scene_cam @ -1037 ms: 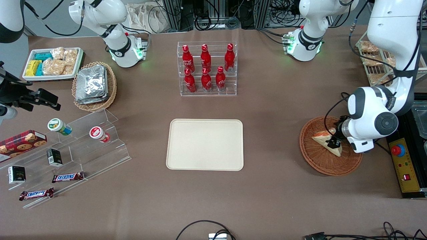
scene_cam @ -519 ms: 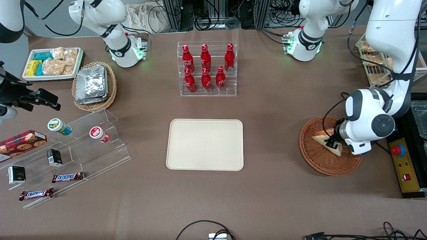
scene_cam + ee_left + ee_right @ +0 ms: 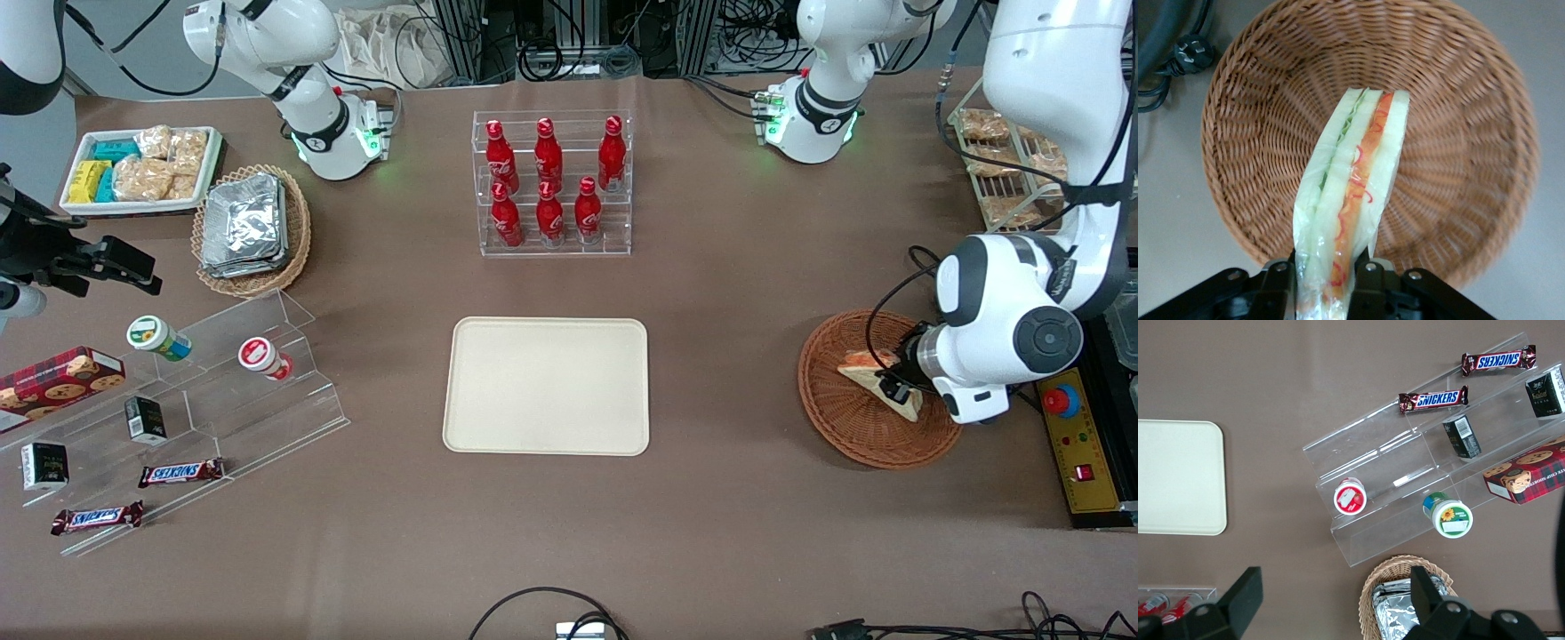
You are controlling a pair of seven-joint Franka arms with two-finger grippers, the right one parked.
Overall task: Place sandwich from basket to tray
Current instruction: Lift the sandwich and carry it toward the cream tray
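The sandwich [image 3: 867, 372], a wedge of white bread with red-orange and green filling in clear wrap, is in the reddish-brown wicker basket [image 3: 849, 427] at the working arm's end of the table. My left gripper [image 3: 893, 388] is closing on it; in the left wrist view the gripper [image 3: 1325, 283] has the sandwich [image 3: 1351, 200] between both fingers. The cream-beige tray [image 3: 547, 385] lies flat at the table's middle, toward the parked arm's end from the basket; it also shows in the right wrist view [image 3: 1178, 477].
A clear rack of red bottles [image 3: 551, 182] stands farther from the camera than the tray. A yellow control box [image 3: 1076, 440] sits beside the basket. A clear stepped stand [image 3: 204, 400] with snacks, a tan basket of foil packets [image 3: 249, 227] and a white snack tray [image 3: 138, 169] lie toward the parked arm's end.
The gripper was open and is now closing on the sandwich; it shifted slightly over the basket, first toward the tray, then away from it, with the arm's wrist moving along.
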